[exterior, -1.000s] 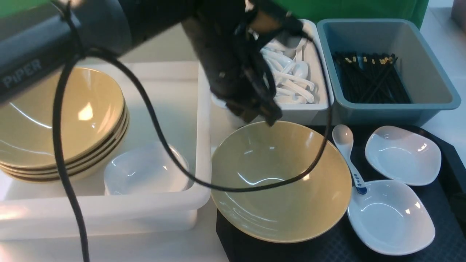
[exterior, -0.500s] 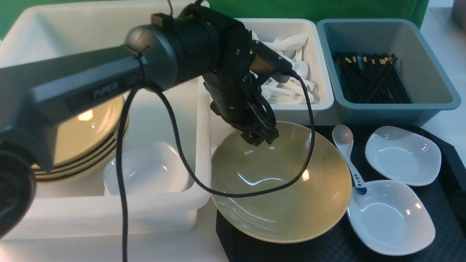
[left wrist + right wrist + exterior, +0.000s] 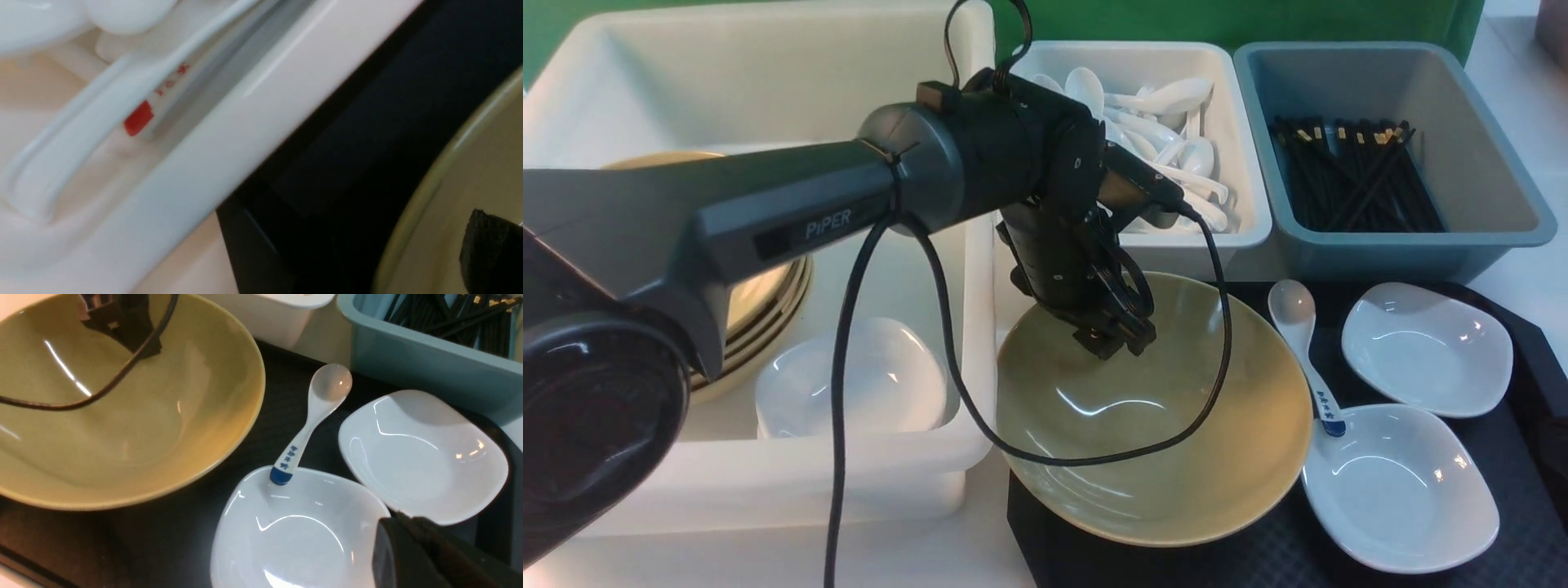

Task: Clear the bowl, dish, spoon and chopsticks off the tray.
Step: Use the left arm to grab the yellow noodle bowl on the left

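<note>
Stretching in from the 9 o'clock side of the front view, the left arm (image 3: 792, 212) lies almost level over the big white tub (image 3: 768, 482). Its wrist bends steeply down, so the left pincer (image 3: 1117, 339) points into the bowl (image 3: 1176, 457), just inside the rim at about 11 o'clock. Whether its tips touch the glaze cannot be told. The left wrist view catches only one dark finger (image 3: 490, 249) inside the bowl, so I cannot tell how wide this pincer stands. A black cable (image 3: 931, 327) loops from the wrist down across the bowl.

The bowl sits on the 9 o'clock end of the tray (image 3: 1258, 563). At the bowl's 3 o'clock lies the spoon (image 3: 1307, 359), scoop toward 12 o'clock, its blue handle tip resting on the rim of the nearer white dish (image 3: 1401, 490). A second white dish (image 3: 1425, 347) sits just beyond, at the nearer one's 12 o'clock.

The right pincer (image 3: 398, 528) is closed and empty, hanging off to the right of the nearer dish.

Beyond the tray at 12 o'clock stand a small white tub (image 3: 1217, 253) of white spoons and a blue-grey tub (image 3: 1486, 188) holding black chopsticks (image 3: 1356, 180).
</note>
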Controlling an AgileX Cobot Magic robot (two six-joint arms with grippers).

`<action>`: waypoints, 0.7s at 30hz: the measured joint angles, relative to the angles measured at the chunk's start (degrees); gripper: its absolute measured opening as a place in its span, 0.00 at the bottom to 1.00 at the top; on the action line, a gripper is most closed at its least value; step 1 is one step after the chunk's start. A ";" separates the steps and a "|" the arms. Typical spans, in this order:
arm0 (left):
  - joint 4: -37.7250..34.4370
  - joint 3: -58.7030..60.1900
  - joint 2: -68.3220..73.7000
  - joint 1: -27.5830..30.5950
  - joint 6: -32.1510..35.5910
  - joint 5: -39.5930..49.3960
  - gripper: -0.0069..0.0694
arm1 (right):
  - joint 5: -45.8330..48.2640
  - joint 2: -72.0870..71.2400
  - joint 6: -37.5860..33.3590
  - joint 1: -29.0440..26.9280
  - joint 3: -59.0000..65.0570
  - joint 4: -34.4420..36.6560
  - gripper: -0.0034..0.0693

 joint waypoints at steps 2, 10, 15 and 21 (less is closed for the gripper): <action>-3.01 0.00 0.00 0.14 0.72 0.00 0.48 | 0.00 0.00 0.00 0.00 0.00 0.00 0.13; -9.68 -0.06 0.92 0.14 5.00 0.38 0.32 | 0.00 0.00 0.00 0.00 0.00 0.06 0.14; -10.07 -0.10 1.04 0.14 5.88 0.27 0.29 | 0.00 0.00 0.00 0.00 0.00 0.06 0.15; -12.80 -1.03 1.18 0.21 6.25 2.32 0.23 | 0.00 0.00 0.00 0.00 0.00 0.06 0.15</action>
